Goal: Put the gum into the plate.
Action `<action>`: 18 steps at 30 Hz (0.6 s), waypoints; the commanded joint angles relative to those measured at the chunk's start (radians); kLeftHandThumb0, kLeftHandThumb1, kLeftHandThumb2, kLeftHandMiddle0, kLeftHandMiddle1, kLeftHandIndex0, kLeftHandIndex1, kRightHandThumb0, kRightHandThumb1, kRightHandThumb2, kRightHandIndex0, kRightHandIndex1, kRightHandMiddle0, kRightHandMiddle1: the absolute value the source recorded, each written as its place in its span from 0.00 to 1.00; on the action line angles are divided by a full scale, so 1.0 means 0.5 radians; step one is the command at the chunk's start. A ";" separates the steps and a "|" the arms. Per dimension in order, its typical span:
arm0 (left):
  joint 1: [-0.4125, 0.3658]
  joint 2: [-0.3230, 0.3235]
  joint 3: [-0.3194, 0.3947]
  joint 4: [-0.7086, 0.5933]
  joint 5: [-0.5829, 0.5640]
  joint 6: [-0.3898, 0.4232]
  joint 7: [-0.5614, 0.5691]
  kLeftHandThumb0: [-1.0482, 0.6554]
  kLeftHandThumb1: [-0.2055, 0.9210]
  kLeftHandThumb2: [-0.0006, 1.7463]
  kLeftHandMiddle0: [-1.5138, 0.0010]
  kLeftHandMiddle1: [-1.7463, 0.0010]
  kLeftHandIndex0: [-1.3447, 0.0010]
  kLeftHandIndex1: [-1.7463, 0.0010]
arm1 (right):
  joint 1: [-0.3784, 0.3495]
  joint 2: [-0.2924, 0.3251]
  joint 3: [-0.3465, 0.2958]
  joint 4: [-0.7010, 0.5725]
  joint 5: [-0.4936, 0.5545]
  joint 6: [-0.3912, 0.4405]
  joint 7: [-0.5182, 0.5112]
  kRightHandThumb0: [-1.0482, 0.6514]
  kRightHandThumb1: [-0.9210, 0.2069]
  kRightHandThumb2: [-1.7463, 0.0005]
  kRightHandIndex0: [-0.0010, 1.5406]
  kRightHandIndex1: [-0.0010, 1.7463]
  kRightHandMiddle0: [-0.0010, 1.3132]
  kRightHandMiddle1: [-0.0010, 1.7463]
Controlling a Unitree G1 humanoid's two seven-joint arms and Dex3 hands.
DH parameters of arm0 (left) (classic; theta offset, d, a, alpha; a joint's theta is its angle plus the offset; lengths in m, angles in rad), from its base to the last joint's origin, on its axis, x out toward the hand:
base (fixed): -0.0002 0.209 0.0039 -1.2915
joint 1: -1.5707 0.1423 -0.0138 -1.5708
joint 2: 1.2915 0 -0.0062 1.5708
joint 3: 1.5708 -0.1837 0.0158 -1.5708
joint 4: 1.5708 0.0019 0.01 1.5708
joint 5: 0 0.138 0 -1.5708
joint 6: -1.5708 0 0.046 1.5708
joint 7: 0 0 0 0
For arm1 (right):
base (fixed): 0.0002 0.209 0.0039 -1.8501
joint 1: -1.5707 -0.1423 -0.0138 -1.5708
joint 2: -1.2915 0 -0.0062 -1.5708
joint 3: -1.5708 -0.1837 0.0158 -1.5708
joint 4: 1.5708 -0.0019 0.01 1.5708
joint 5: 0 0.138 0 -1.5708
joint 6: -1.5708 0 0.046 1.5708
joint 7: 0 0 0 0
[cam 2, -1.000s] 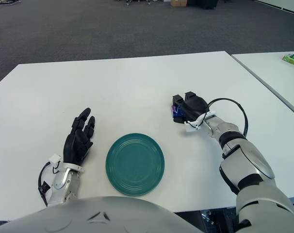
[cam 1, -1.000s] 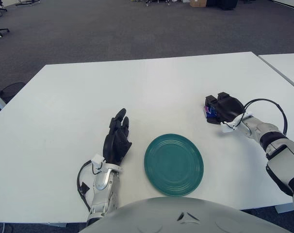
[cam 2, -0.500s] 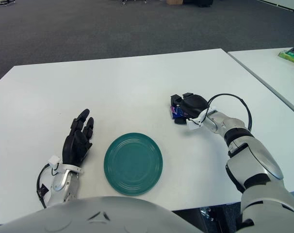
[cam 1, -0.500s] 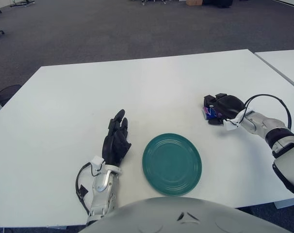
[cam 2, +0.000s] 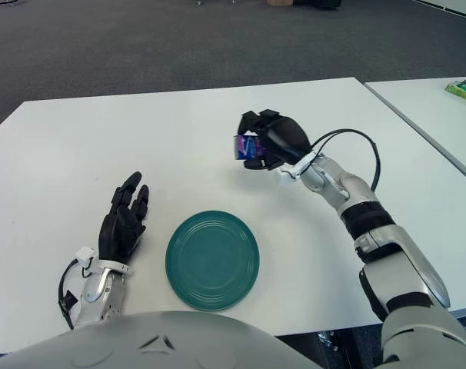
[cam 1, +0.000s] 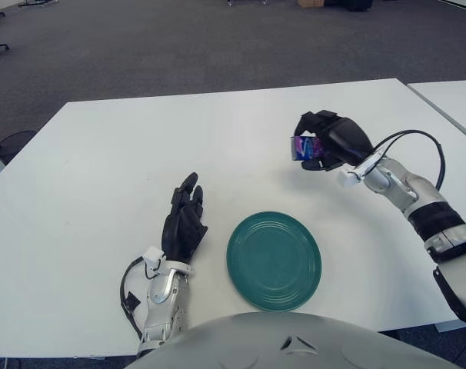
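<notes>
Path right hand (cam 1: pixel 329 142) to plate (cam 1: pixel 274 260): bare table (cam 1: pixel 110 154) between, nothing standing.
Left hand (cam 1: pixel 184 223): raised open above the table, just beside plate's left rim.

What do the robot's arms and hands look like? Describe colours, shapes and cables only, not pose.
Both hands, the left hand and the right hand, have black, chunky jointed fingers. A small white fitting sits at each wrist, followed by silver-grey metallic forearms. The right arm shows black bands between grey segments. A thin black cable loops from each wrist back along the forearm.

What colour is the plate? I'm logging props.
Teal green plate, clearest in the left eye view.
</notes>
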 commanded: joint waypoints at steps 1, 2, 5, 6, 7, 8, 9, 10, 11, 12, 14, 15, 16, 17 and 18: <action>0.054 -0.047 0.000 0.106 -0.015 0.103 0.011 0.00 1.00 0.54 0.90 1.00 1.00 0.66 | 0.146 -0.018 -0.044 -0.422 0.030 -0.053 0.181 0.37 0.37 0.38 0.72 1.00 0.36 1.00; 0.054 -0.044 -0.002 0.105 -0.009 0.105 0.012 0.00 1.00 0.54 0.90 1.00 1.00 0.67 | 0.157 -0.022 -0.044 -0.456 0.021 -0.056 0.208 0.37 0.38 0.38 0.72 1.00 0.36 1.00; 0.055 -0.038 -0.009 0.105 0.029 0.106 0.028 0.00 1.00 0.54 0.90 1.00 1.00 0.69 | 0.219 -0.045 -0.048 -0.626 -0.019 -0.082 0.308 0.36 0.39 0.37 0.73 1.00 0.37 1.00; 0.055 -0.036 -0.008 0.105 0.056 0.105 0.048 0.01 1.00 0.55 0.90 1.00 1.00 0.70 | 0.271 -0.058 -0.040 -0.714 -0.044 -0.098 0.347 0.36 0.39 0.37 0.74 1.00 0.37 1.00; 0.055 -0.037 -0.008 0.105 0.077 0.104 0.063 0.01 1.00 0.55 0.90 1.00 1.00 0.71 | 0.311 -0.065 -0.040 -0.774 -0.059 -0.109 0.377 0.36 0.39 0.37 0.74 1.00 0.37 1.00; 0.055 -0.039 -0.007 0.103 0.101 0.104 0.084 0.02 1.00 0.55 0.89 1.00 1.00 0.71 | 0.348 -0.069 -0.037 -0.824 -0.077 -0.119 0.408 0.36 0.39 0.37 0.74 1.00 0.37 1.00; 0.055 -0.041 -0.007 0.102 0.118 0.105 0.098 0.03 1.00 0.56 0.89 0.99 1.00 0.72 | 0.374 -0.070 -0.039 -0.856 -0.088 -0.127 0.432 0.36 0.39 0.37 0.74 1.00 0.37 1.00; 0.055 -0.043 -0.006 0.098 0.137 0.109 0.117 0.03 1.00 0.56 0.89 0.99 1.00 0.72 | 0.387 -0.065 -0.035 -0.870 -0.103 -0.138 0.452 0.36 0.39 0.37 0.74 1.00 0.37 1.00; 0.056 -0.045 -0.006 0.096 0.152 0.111 0.131 0.05 1.00 0.56 0.88 0.99 1.00 0.72 | 0.397 -0.060 -0.038 -0.879 -0.114 -0.148 0.471 0.36 0.39 0.37 0.74 1.00 0.37 1.00; 0.057 -0.046 -0.008 0.089 0.167 0.117 0.147 0.05 1.00 0.56 0.88 0.99 1.00 0.72 | 0.398 -0.048 -0.029 -0.885 -0.127 -0.157 0.498 0.36 0.39 0.37 0.74 1.00 0.37 1.00; 0.063 -0.050 -0.013 0.074 0.194 0.126 0.175 0.07 1.00 0.57 0.88 0.99 1.00 0.73 | 0.404 -0.019 -0.013 -0.924 -0.149 -0.163 0.564 0.36 0.39 0.37 0.73 1.00 0.37 1.00; 0.066 -0.053 -0.017 0.066 0.205 0.130 0.188 0.07 1.00 0.57 0.88 0.99 1.00 0.73 | 0.407 -0.005 -0.008 -0.949 -0.157 -0.164 0.597 0.36 0.39 0.37 0.73 1.00 0.37 1.00; 0.070 -0.057 -0.021 0.058 0.216 0.135 0.203 0.08 1.00 0.58 0.87 0.99 1.00 0.74 | 0.398 0.002 0.003 -0.964 -0.168 -0.178 0.630 0.36 0.39 0.37 0.73 1.00 0.37 1.00; 0.073 -0.060 -0.026 0.053 0.224 0.138 0.214 0.09 1.00 0.58 0.87 0.99 1.00 0.74 | 0.392 0.007 0.007 -0.972 -0.175 -0.191 0.654 0.37 0.38 0.37 0.72 1.00 0.37 1.00; 0.077 -0.062 -0.030 0.043 0.232 0.142 0.224 0.09 1.00 0.58 0.87 0.99 1.00 0.74 | 0.365 -0.007 0.020 -0.979 -0.201 -0.234 0.682 0.37 0.38 0.37 0.72 1.00 0.37 1.00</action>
